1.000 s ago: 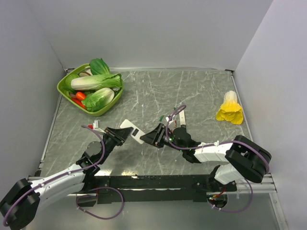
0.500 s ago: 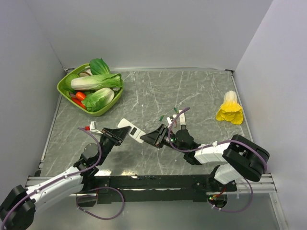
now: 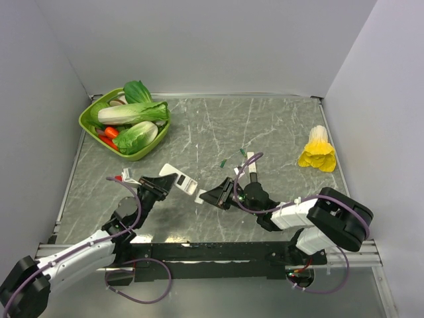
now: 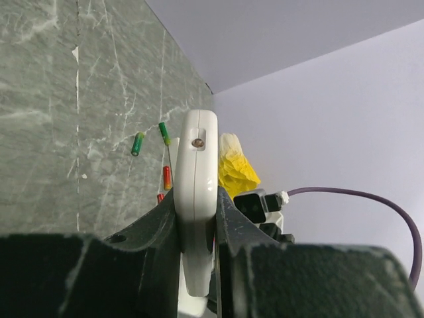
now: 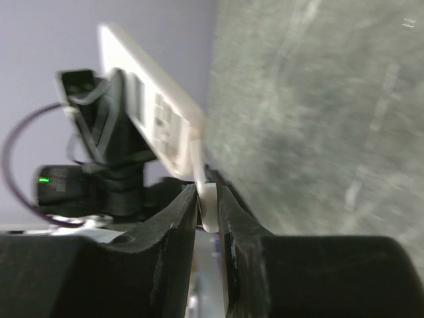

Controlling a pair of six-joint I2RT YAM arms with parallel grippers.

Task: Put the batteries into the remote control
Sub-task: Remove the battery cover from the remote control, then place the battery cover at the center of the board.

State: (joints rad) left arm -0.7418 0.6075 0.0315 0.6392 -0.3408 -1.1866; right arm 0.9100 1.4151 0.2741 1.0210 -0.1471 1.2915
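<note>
left fingers clamp the remote control, right fingers pinch its thin white tab.

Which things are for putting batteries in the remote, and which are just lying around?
For the job: remote control; orange-red batteries; thin white piece pinched at the remote's end.
Lying about: green basket of vegetables; yellow leafy vegetable; small green cylinders; white-and-black bar.
</note>
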